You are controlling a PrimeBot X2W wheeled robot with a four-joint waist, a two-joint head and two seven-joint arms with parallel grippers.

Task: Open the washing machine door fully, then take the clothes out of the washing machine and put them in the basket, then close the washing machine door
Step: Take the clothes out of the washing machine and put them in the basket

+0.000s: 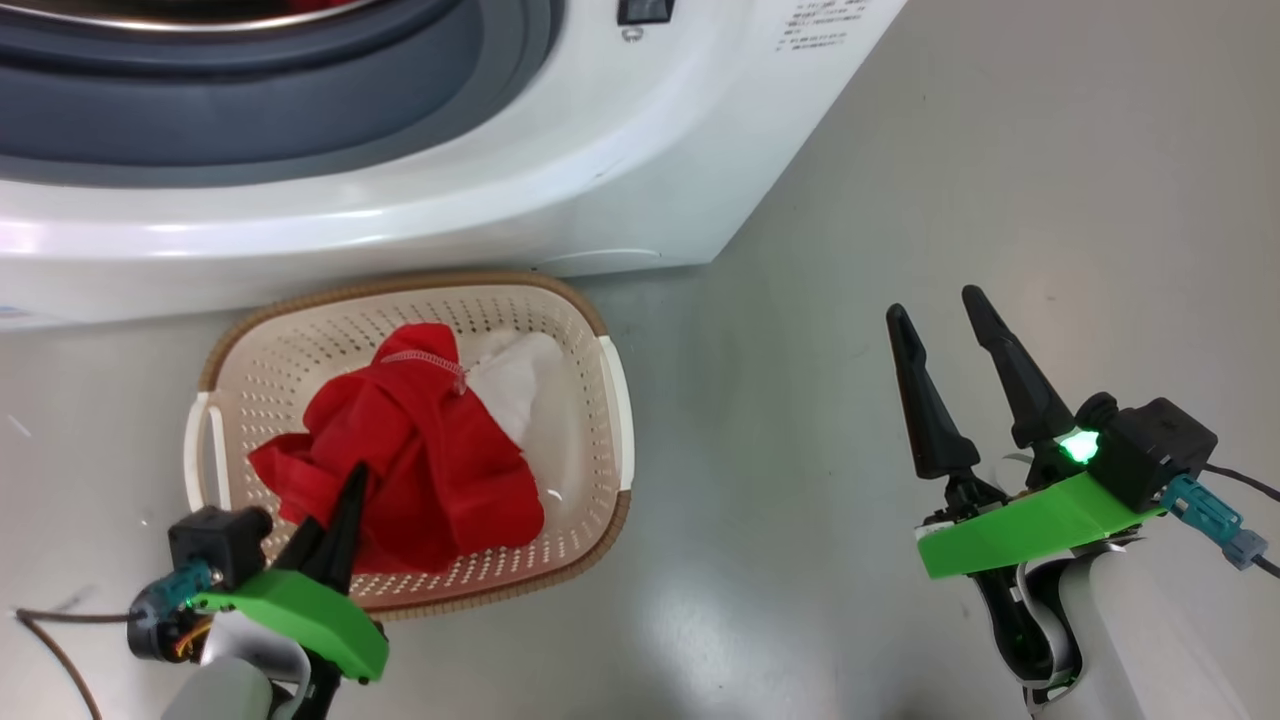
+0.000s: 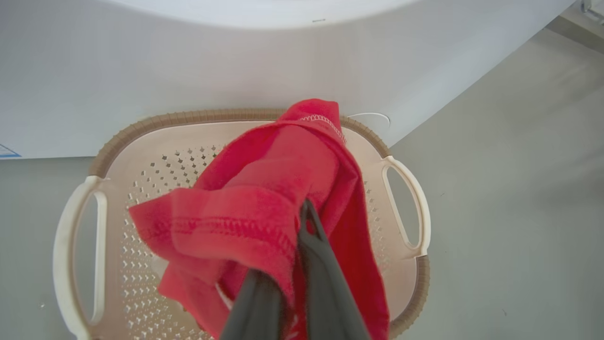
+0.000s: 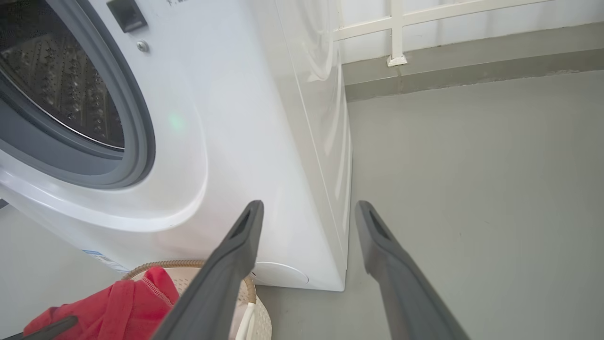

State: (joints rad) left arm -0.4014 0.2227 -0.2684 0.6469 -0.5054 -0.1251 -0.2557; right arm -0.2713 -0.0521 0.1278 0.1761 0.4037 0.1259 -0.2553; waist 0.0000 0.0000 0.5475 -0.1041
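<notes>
The cream basket (image 1: 400,285) stands on the floor in front of the white washing machine (image 1: 620,150). In it lie red clothes (image 1: 430,460) and a white cloth (image 1: 515,375). My left gripper (image 1: 350,490) is over the basket's near side, shut on a fold of the red clothes (image 2: 255,198), which drape over its fingers (image 2: 316,255). My right gripper (image 1: 935,305) hangs open and empty over bare floor to the right of the basket. The washing machine door is out of view; the grey gasket (image 1: 250,110) and steel drum (image 3: 61,85) are uncovered.
Grey floor (image 1: 900,150) stretches to the right of the machine. A low wall with a white railing (image 3: 396,33) runs behind it. A dark cable (image 1: 50,640) runs from my left gripper at the lower left.
</notes>
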